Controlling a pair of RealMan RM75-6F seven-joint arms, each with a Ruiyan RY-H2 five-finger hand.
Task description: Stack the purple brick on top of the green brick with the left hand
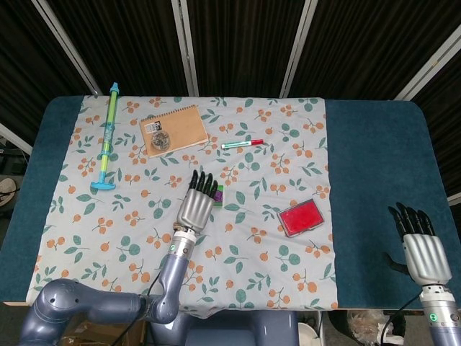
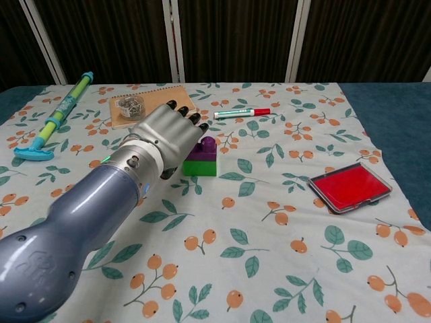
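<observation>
So the purple brick (image 2: pixel 207 147) is sitting on top of the green brick (image 2: pixel 201 166), mid-table on the floral cloth (image 2: pixel 269 269). The left hand (image 2: pixel 170 136) is right up against the stack on its left side, back of the hand up, fingers (image 1: pixel 204 185) stretched forward fairly close together. It's not gripping the brick, at most touching it. The right hand (image 1: pixel 420 241) hovers flat, well apart, over the blue table (image 1: pixel 374 166), fingers extended, holding nothing. The red tray (image 2: pixel 349 186) looks like nothing's in it.
</observation>
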